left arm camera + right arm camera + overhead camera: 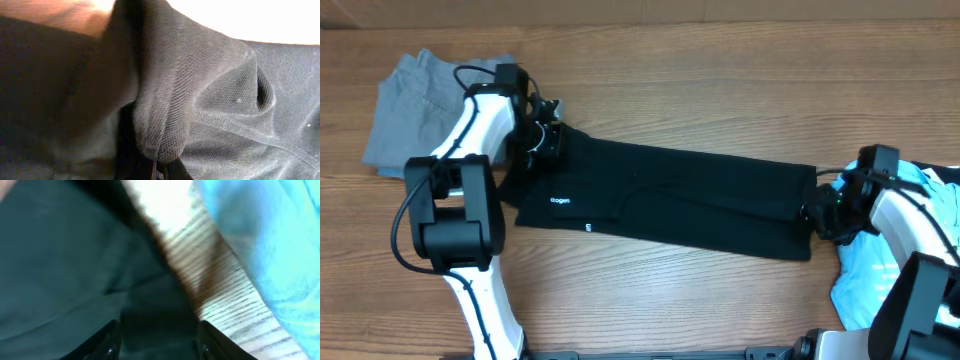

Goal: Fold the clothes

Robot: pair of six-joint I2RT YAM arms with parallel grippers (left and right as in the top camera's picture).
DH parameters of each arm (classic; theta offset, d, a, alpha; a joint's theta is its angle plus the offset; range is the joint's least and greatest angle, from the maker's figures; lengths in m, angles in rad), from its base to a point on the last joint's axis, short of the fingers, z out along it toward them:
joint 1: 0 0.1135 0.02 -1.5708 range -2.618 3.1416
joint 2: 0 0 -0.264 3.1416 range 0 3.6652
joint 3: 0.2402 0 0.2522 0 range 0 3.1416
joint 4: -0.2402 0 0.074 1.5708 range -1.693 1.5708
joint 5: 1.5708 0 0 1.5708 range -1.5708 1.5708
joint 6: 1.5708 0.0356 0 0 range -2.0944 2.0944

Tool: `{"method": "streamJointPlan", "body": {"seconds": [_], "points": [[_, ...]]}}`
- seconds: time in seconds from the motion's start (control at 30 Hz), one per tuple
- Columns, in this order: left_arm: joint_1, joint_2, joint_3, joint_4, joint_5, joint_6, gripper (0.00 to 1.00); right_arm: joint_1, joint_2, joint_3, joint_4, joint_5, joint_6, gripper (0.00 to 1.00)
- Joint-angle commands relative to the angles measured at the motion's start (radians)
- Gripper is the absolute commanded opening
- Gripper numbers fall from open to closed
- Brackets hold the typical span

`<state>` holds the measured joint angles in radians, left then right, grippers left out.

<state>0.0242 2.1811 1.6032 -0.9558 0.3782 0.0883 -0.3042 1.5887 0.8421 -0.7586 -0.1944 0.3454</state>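
Black shirt with tiny white marks, spread in a long band across the middle of a wooden table, slanting slightly down toward the right. At its upper left corner, left claw clamped shut on a bunched fold of the black cloth. From the left wrist camera, mostly dark knit gathered into a ridge right against the lens, claw fingers hidden. At the shirt's right end, right claw down at the hem, roughly half open. From the right wrist camera, both fingers apart at the bottom of frame with dark cloth between them, no firm grip to be made out. Folded grey garment at the top left of the overhead view, just beside the left arm. Crumpled light-blue tee at the right edge, partly under the right arm, near the shirt's end, with a strip of bare wood between.
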Motion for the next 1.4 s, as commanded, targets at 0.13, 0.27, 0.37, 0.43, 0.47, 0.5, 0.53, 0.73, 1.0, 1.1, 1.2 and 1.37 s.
{"method": "streamJointPlan", "body": {"seconds": [0.13, 0.27, 0.37, 0.43, 0.47, 0.5, 0.53, 0.73, 1.0, 1.1, 1.2, 1.37], "points": [[0.087, 0.016, -0.009, 0.004, 0.019, 0.002, 0.04, 0.001, -0.002, -0.079, 0.111, 0.008, 0.026, 0.19], [0.09, 0.016, -0.009, 0.005, 0.046, 0.002, 0.04, 0.001, -0.003, -0.079, 0.159, -0.061, -0.013, 0.3], [0.089, 0.016, -0.009, 0.004, 0.061, 0.002, 0.04, 0.002, -0.003, -0.079, 0.205, -0.165, -0.06, 0.47], [0.088, 0.016, -0.009, 0.004, 0.061, 0.002, 0.04, 0.003, -0.002, -0.081, 0.232, -0.206, -0.089, 0.4], [0.088, 0.016, -0.009, 0.003, 0.06, 0.002, 0.04, 0.002, -0.002, -0.084, 0.24, -0.208, -0.088, 0.37], [0.088, 0.016, -0.009, 0.004, 0.061, 0.002, 0.04, 0.002, -0.002, -0.087, 0.246, -0.208, -0.088, 0.36], [0.088, 0.016, -0.009, 0.003, 0.061, 0.002, 0.04, 0.002, 0.0, -0.09, 0.25, -0.208, -0.088, 0.36], [0.088, 0.016, -0.009, 0.0, 0.06, 0.002, 0.04, 0.018, 0.025, -0.138, 0.275, -0.23, -0.088, 0.33], [0.088, 0.016, -0.009, -0.006, 0.06, 0.002, 0.04, 0.004, 0.003, -0.084, 0.229, -0.231, -0.087, 0.04], [0.097, 0.016, -0.003, -0.012, 0.061, -0.003, 0.04, -0.015, -0.013, -0.024, 0.118, -0.161, -0.081, 0.04], [0.122, 0.016, 0.03, -0.037, 0.103, -0.018, 0.04, -0.024, -0.015, 0.027, -0.021, -0.042, -0.029, 0.04], [0.142, 0.016, 0.064, -0.048, 0.147, -0.018, 0.04, -0.024, -0.015, 0.03, -0.072, -0.034, -0.027, 0.11]]}}
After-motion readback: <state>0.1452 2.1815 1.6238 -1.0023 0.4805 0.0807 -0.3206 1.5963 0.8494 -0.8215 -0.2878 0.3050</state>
